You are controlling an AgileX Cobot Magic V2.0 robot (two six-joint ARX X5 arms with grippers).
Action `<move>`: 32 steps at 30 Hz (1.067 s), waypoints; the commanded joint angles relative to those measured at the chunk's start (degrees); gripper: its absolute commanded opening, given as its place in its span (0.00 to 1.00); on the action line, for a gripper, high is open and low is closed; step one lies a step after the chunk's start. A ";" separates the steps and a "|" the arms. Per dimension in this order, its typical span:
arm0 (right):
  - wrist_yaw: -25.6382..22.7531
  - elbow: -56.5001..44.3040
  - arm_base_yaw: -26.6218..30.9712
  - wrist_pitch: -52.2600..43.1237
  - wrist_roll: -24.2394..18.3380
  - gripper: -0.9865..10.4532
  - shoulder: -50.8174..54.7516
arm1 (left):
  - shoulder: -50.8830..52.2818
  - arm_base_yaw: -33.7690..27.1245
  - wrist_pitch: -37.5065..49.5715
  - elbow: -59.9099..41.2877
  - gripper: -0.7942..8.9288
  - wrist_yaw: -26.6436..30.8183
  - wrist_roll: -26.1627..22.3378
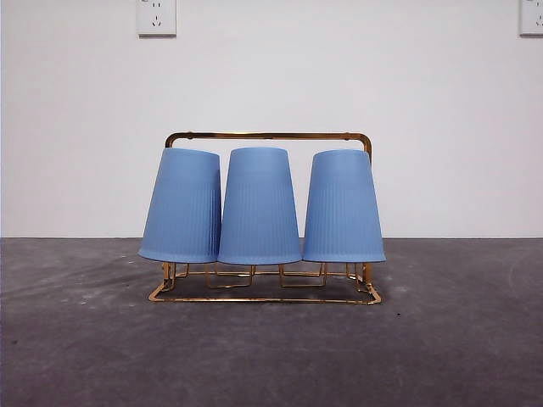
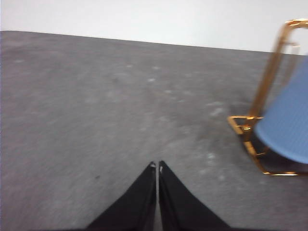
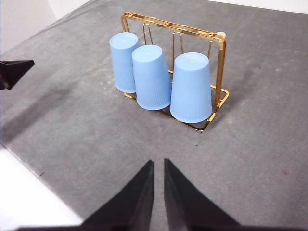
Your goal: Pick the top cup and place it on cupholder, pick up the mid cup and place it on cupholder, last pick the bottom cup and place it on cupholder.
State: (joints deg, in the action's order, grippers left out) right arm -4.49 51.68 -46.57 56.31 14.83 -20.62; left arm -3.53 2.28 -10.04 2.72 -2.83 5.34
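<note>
Three blue ribbed cups hang upside down in a row on the gold wire cupholder [image 1: 267, 135]: one at the left [image 1: 182, 203], one in the middle [image 1: 259, 203], one at the right [image 1: 342, 203]. No stack of cups shows, so I cannot tell top, mid or bottom cup apart. My right gripper [image 3: 159, 162] hovers above the table well back from the cupholder [image 3: 221, 62], shut with only a thin slit and nothing in it. My left gripper [image 2: 157, 166] is shut and empty, low over the table, off to one end of the cupholder [image 2: 269, 72]. Neither gripper appears in the front view.
The dark grey table [image 1: 271, 356] spreads all round the rack. A white wall with two sockets [image 1: 156, 17] stands behind. The right wrist view shows the table's edge [image 3: 29, 159] and the black tip of the left gripper [image 3: 17, 70].
</note>
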 commanded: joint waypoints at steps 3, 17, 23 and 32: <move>-0.04 0.44 -0.57 -0.63 0.15 0.11 -0.15 | 2.40 -0.79 -0.68 -2.03 0.09 2.95 -0.57; -0.04 0.44 -0.57 -0.63 0.15 0.11 -0.15 | 3.34 -0.66 -0.66 -2.03 0.09 5.88 -1.64; -0.04 0.44 -0.57 -0.63 0.15 0.11 -0.15 | 3.34 -0.66 -0.66 -2.03 0.09 5.88 -1.64; 0.35 -4.61 9.35 -7.61 0.13 0.11 0.00 | 3.34 -0.68 -0.66 -2.03 0.09 5.86 -1.64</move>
State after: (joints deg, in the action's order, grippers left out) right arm -4.08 48.29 -39.09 50.50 14.83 -20.40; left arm -0.21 1.63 -10.46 1.85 2.70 4.01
